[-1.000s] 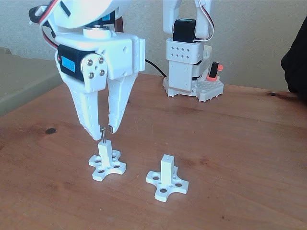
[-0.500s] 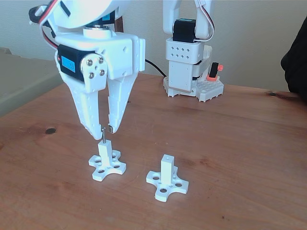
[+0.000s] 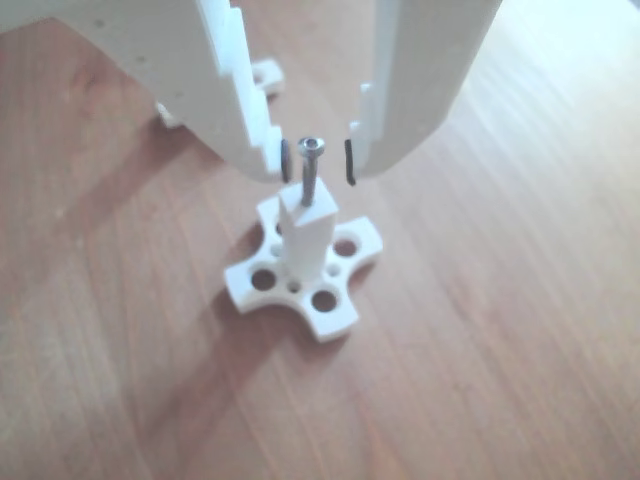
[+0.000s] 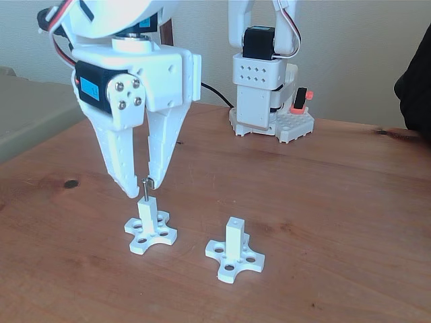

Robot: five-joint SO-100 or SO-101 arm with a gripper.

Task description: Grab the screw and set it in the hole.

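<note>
Tool: my tool (image 4: pixel 140 186) hangs fingers-down over the left post, jaws parted; in the other view (image 3: pixel 318 165) I see clear gaps between each black pad and the screw head, so nothing is gripped.
Screw: the screw (image 3: pixel 310 172) stands upright with its lower end in the top of the post, head between the fingertips but touching neither that I can see. In the fixed view (image 4: pixel 145 189) it reads as a thin dark pin rising from the post.
Hole: the hole (image 4: pixel 145 200) at the post tip is occupied by the screw shank; I cannot tell how deep it sits.
Post: white post (image 3: pixel 305 238) on its cross-shaped base (image 3: pixel 325 300), flat on the desk (image 4: pixel 337 202).
Second post: another white post (image 4: pixel 234 237), to the right in the fixed view, near the first but apart.
Beyond: arm base (image 4: pixel 269 101) at the back of the desk, black cable (image 4: pixel 217 94) beside it.
Right edge: a dark sleeve (image 4: pixel 414 87).
</note>
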